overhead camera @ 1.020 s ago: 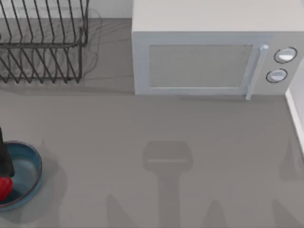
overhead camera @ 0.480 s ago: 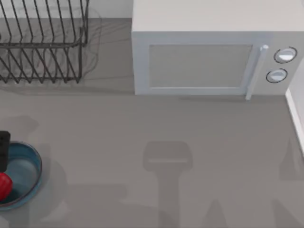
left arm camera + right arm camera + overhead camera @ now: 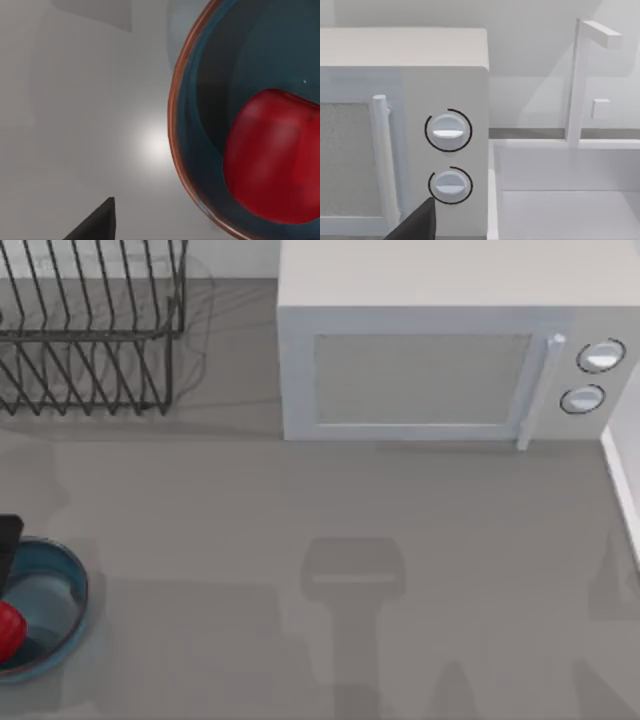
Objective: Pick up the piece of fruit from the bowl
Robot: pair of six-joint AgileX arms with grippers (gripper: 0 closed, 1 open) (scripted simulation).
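The piece of fruit [image 3: 8, 630] is seen resting inside the bowl [image 3: 70, 575], not yet grasped, while the left pincer [image 3: 6, 540] is held just beside the bowl's rim and its state cannot be told.

Grey tabletop [image 3: 330, 510] carries a white microwave [image 3: 440, 350] at the back, right of centre, door shut, with a vertical bar handle [image 3: 535, 390] and two round knobs [image 3: 592, 375] stacked one above the other on its right panel. A dark wire dish rack [image 3: 90, 330] stands at the back left corner, well apart from the microwave. Just beside the microwave's right side sits a white sink basin [image 3: 565, 190] with a tall angular white faucet [image 3: 582, 75] rising at its back edge.
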